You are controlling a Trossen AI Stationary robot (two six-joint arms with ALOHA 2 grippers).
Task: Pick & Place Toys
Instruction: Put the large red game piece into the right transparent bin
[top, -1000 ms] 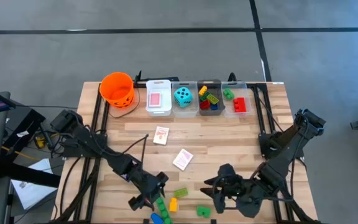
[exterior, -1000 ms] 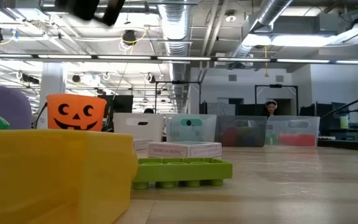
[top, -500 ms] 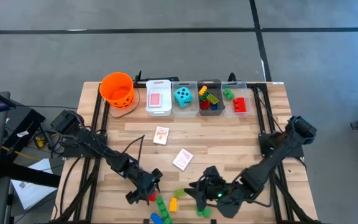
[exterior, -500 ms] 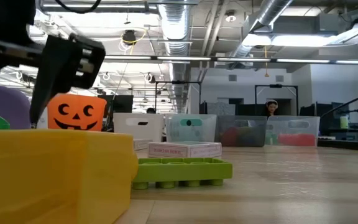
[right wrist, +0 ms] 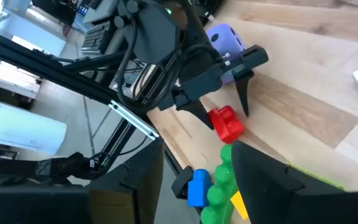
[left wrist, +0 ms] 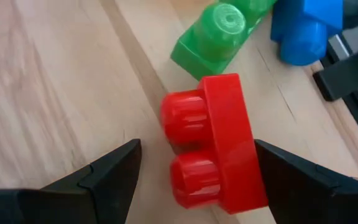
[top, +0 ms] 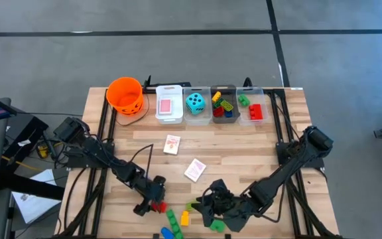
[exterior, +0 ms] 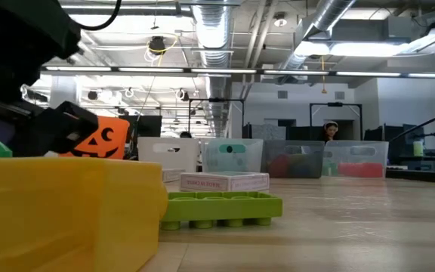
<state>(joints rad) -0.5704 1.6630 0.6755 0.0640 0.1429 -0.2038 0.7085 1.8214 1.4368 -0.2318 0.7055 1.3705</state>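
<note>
A red two-stud brick lies on its side on the wood near the table's front left. My left gripper is open and low over it, slanting down, with one finger on each side of the brick. Beside it lie green bricks, a yellow brick and a blue brick. My right gripper hovers open just right of this cluster, nothing between its fingers. A purple die sits beyond the left gripper.
Two pink-backed cards lie mid-table. Along the far edge stand an orange bucket, a white bin with a card, and clear bins with a teal die and bricks. Another green brick lies under the right arm.
My left gripper has come down and away from the near edge and rolled, and its open fingers now straddle the red brick. My right gripper has sunk and gone toward the table's left, nearing the brick cluster. No toy has moved.
</note>
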